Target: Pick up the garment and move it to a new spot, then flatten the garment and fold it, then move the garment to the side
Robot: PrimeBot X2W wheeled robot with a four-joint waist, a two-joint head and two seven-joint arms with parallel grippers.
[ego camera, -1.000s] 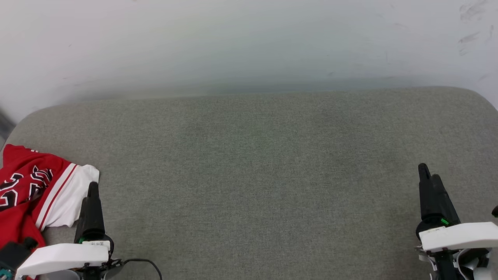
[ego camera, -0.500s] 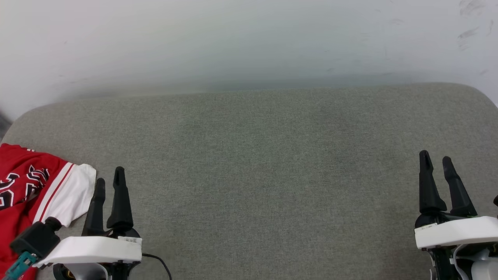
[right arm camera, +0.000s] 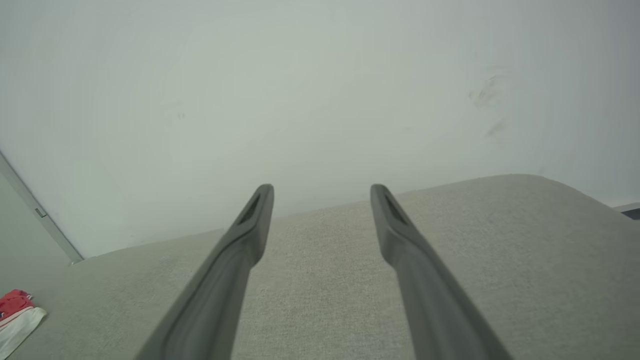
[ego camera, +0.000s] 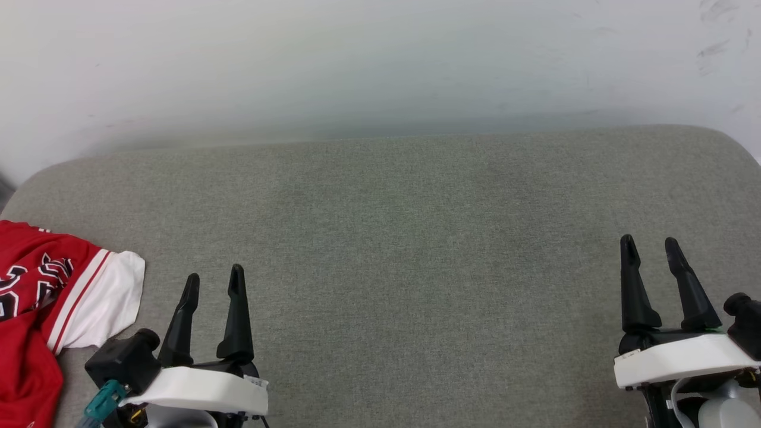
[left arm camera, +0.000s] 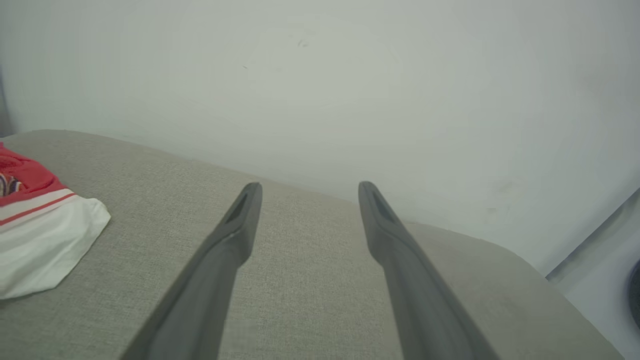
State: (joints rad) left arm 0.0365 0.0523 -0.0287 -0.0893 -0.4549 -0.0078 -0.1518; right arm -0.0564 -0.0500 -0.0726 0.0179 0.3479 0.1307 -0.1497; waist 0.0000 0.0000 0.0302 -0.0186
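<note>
Since the left claw (ego camera: pixel 214 272) and right claw (ego camera: pixel 649 239) both stand spread and empty above the grey padded surface (ego camera: pixel 416 238), nothing is held. The garment (ego camera: pixel 53 297) lies rumpled just left of the left claw, well apart from the right. I judge it best to reach left and low, pinching the red cloth.

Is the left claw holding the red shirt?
No, the left claw is open and empty; the red shirt lies apart from it on the cushion.
</note>
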